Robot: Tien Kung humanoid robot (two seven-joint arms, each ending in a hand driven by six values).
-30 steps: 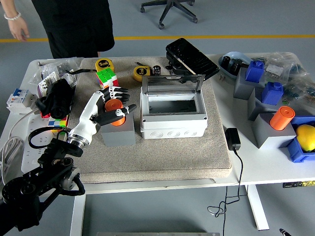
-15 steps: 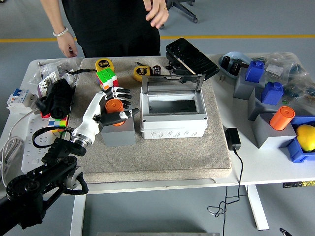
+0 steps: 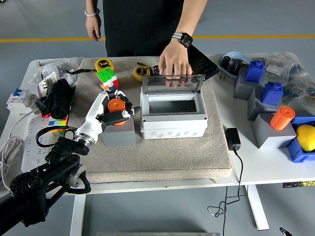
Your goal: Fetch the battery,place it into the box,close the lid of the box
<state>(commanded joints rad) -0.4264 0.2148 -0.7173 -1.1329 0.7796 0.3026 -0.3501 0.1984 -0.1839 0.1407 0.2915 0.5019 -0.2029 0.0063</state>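
The left robot hand (image 3: pixel 117 109) has its fingers curled around the orange battery (image 3: pixel 115 105), which sits atop the grey block (image 3: pixel 118 132) just left of the box (image 3: pixel 173 114). A loose grip could drop the battery short of the box. The box is empty, its lid (image 3: pixel 172 84) upright under a person's hand (image 3: pixel 174 61).

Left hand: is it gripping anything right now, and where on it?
The left hand closes around the orange battery at its upper sides, atop the grey block.
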